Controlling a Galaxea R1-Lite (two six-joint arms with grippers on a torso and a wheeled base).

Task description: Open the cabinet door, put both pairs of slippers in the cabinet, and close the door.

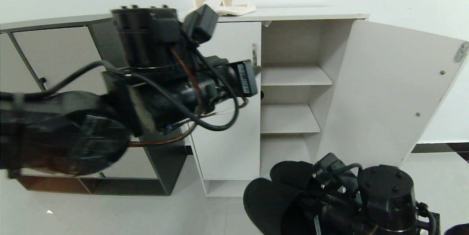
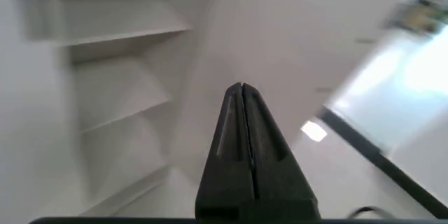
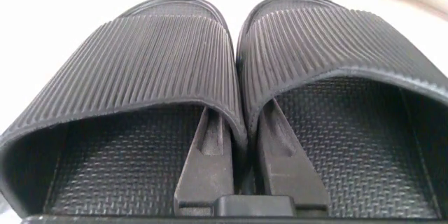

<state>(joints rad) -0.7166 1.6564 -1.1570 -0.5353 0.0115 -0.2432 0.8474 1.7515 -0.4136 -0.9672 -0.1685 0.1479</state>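
Black slippers [image 3: 154, 56] sat pinched by their inner straps in the right gripper [image 3: 239, 122], low before the open cabinet [image 1: 289, 119], so I'd slide them in level past the door [image 1: 384, 92], with the left gripper [image 2: 242, 98] closed on nothing.

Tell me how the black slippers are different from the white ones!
The black slippers are dark; the white slippers are pale cream. The black slippers are held by the right gripper, low in front of the open cabinet; the white slippers rest on top of it, untouched. Both are pairs of slides, set side by side.
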